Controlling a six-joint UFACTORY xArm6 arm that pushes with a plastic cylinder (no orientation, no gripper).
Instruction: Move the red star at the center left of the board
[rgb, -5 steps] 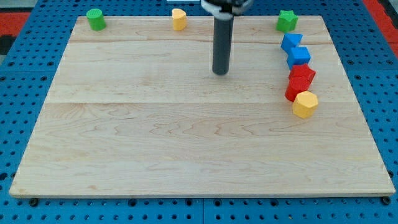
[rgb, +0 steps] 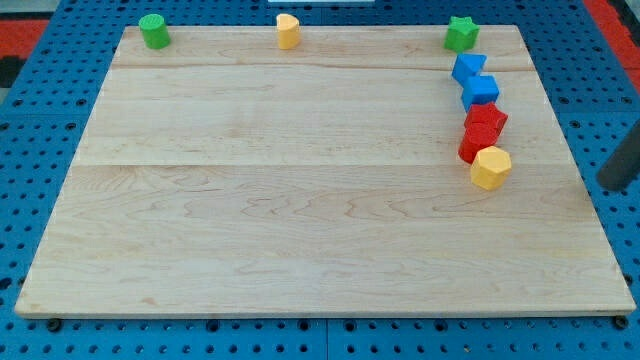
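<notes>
My tip (rgb: 612, 186) rests at the tabletop's (rgb: 300, 220) three o'clock edge, holding nothing, well apart from the red star (rgb: 486, 119) beside the yellow block (rgb: 490, 168).

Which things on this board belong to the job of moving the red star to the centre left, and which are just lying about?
Part of the job:
red star
my tip, at the view's right edge, right of the blocks
board

Just lying about:
second red block
two blue blocks
yellow hexagon
yellow block
green star
green round block
</notes>
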